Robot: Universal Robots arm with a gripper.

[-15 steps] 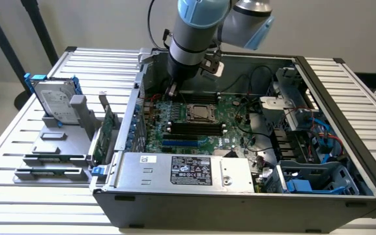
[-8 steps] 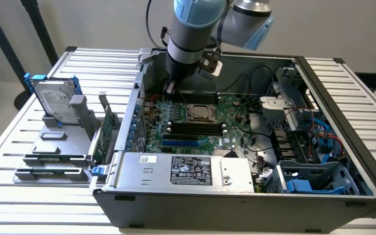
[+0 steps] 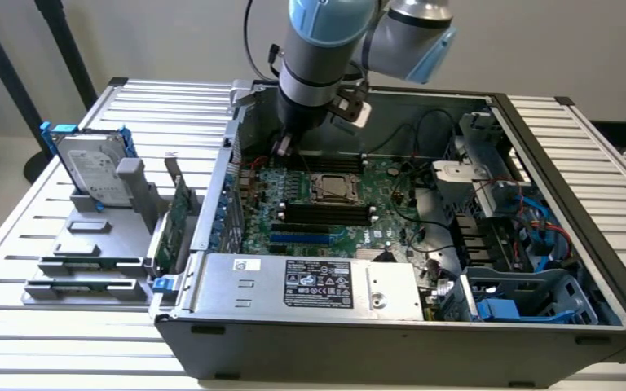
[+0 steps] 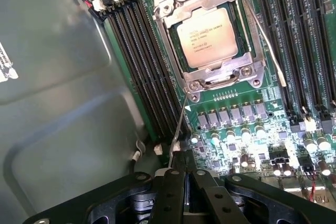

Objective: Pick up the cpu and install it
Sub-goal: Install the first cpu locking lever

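**Latching stage, inside the case:** Within an opened computer case [image 3: 400, 346], the claw [image 4: 181, 174] of a Universal Robots arm is seen clenched, its black fingers pressed together close over the motherboard [image 4: 247, 124]. The free end of a thin wire socket lever [image 4: 178, 129] is met at the fingertips. The wire is not pinched. Just beyond, the cpu [image 4: 206, 38] is shown already lying flat in its socket. It is bordered by the metal socket frame [image 4: 223, 74] and flanked by long black memory slots [image 4: 144, 66]. Picking and placing are judged done, and the latching of the socket is taken to be the step in hand. A slow, steady handling of the lever is called for, so that the wire is not bent and the chip is not disturbed. Farther off, a hard drive [image 3: 90, 167] is seen upright on the slatted tabletop [image 3: 9, 244].
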